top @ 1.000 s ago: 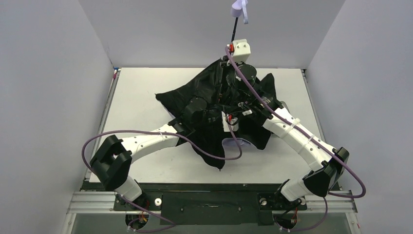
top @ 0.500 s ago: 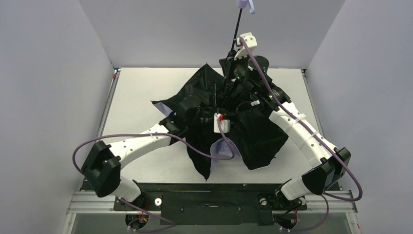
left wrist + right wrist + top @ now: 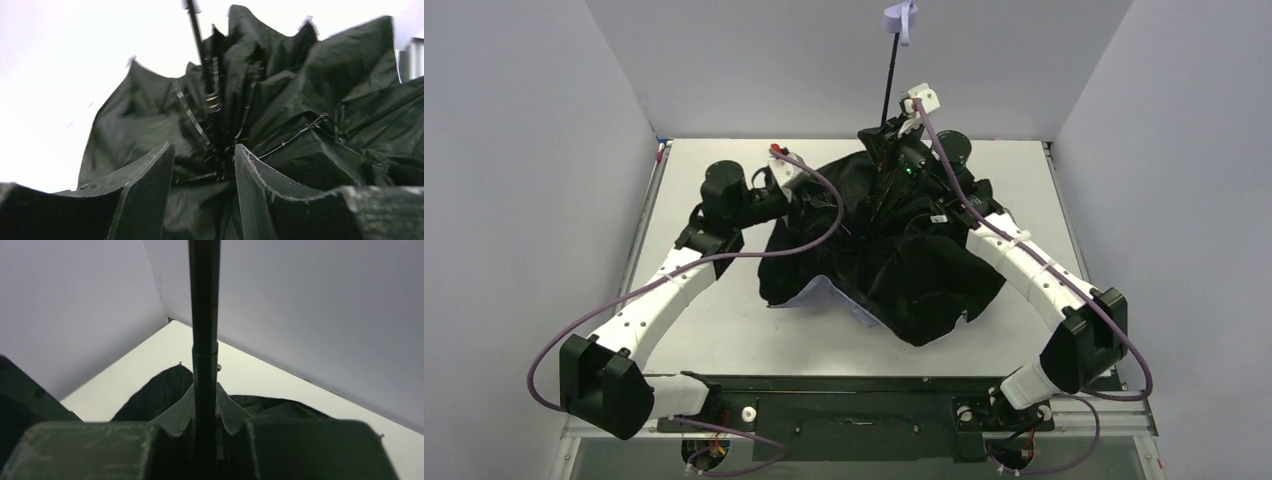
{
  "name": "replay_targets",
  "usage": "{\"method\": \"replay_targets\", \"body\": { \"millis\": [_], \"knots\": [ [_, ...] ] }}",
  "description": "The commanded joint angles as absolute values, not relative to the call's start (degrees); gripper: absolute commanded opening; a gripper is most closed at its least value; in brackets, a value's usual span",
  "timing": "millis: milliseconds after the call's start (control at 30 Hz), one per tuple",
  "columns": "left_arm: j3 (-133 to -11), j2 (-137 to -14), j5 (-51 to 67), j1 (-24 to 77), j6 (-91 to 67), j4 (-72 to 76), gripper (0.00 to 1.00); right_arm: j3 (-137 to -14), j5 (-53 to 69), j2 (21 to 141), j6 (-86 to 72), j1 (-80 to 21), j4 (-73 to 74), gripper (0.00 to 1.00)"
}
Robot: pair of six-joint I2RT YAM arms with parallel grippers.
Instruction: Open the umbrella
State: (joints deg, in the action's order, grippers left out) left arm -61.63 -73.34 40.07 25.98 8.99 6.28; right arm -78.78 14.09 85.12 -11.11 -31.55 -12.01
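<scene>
The umbrella (image 3: 904,260) is held above the table with its canopy partly spread, black lining up. A strip of pale lavender fabric (image 3: 824,296) shows at its near edge. Its thin black shaft (image 3: 889,80) rises to the lavender handle (image 3: 899,17) with a loop. My right gripper (image 3: 886,135) is shut on the shaft (image 3: 204,315) just above the canopy. My left gripper (image 3: 809,192) is open and empty at the canopy's left edge. In the left wrist view its fingers (image 3: 145,190) stand apart, facing the ribs and the shaft (image 3: 197,40).
The white table (image 3: 714,320) is walled in by grey panels on the left, back and right. A purple cable (image 3: 824,215) from the left wrist hangs over the canopy's left part. The right arm (image 3: 1034,270) reaches in over the canopy's right side.
My left arm has pulled out from the canopy's middle to its left edge. The canopy is still only partly spread. The shaft and handle have shifted a little left, still held by the right gripper.
</scene>
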Motion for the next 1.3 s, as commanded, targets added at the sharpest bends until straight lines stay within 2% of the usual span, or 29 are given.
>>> {"method": "replay_targets", "body": {
  "millis": [0, 133, 267, 433, 467, 500, 533, 567, 633, 700, 800, 900, 967, 1133, 1267],
  "knots": [
    [-58.05, -71.78, 38.83, 20.19, 3.46, 5.18, 0.46, -77.60, 15.04, 87.88, -8.00, -32.19, -24.58, 0.00],
    [-53.78, -70.52, 35.65, 19.02, 8.10, 4.42, 0.53, -75.53, 15.15, 90.75, -8.43, -32.77, -29.72, 0.00],
    [-51.76, -70.95, 32.86, 18.19, 9.46, 3.57, 0.55, -73.24, 14.47, 94.15, -8.67, -34.47, -37.47, 0.00],
    [-51.15, -73.22, 30.56, 16.50, 10.36, 2.08, 0.55, -71.31, 15.77, 95.69, -5.19, -35.11, -37.52, 0.01],
    [-51.37, -74.18, 29.42, 16.30, 10.28, 1.74, 0.56, -70.03, 16.91, 95.16, -4.75, -34.84, -35.90, 0.06],
    [-52.00, -74.80, 29.03, 16.10, 9.53, 0.81, 0.56, -69.34, 18.29, 94.28, -4.02, -34.65, -34.87, 0.26],
    [-52.37, -75.89, 29.23, 15.56, 9.03, 0.45, 0.57, -68.07, 19.03, 93.72, -3.90, -34.00, -32.43, 0.38],
    [-52.99, -76.40, 29.56, 15.30, 8.15, 0.18, 0.57, -67.56, 20.18, 92.36, -3.77, -33.65, -30.93, 0.60],
    [-52.95, -77.35, 30.66, 14.93, 7.26, 0.14, 0.59, -66.15, 21.25, 89.55, -3.32, -32.94, -26.04, 0.75],
    [-52.39, -77.41, 31.03, 14.83, 6.95, 0.47, 0.61, -64.80, 22.14, 86.48, -3.04, -32.12, -21.48, 0.78],
    [-52.14, -77.64, 30.96, 14.82, 6.14, 0.90, 0.61, -64.38, 22.85, 82.76, -3.62, -30.22, -12.55, 0.80],
    [-52.69, -78.47, 30.80, 14.81, 5.50, 0.93, 0.61, -64.55, 23.72, 79.36, -5.23, -27.94, -5.74, 0.77],
    [-53.00, -79.23, 30.96, 14.87, 4.84, 1.46, 0.60, -64.56, 23.91, 78.50, -6.63, -26.69, -0.99, 0.69],
    [-55.90, -82.15, 32.53, 15.14, 1.17, 2.99, 0.51, -64.64, 23.19, 80.05, -12.11, -24.16, 4.43, 0.40],
    [-60.55, -86.78, 33.98, 15.59, -5.83, 2.66, 0.46, -67.00, 23.15, 84.62, -17.83, -23.21, 5.76, 0.30]
  ]
}}
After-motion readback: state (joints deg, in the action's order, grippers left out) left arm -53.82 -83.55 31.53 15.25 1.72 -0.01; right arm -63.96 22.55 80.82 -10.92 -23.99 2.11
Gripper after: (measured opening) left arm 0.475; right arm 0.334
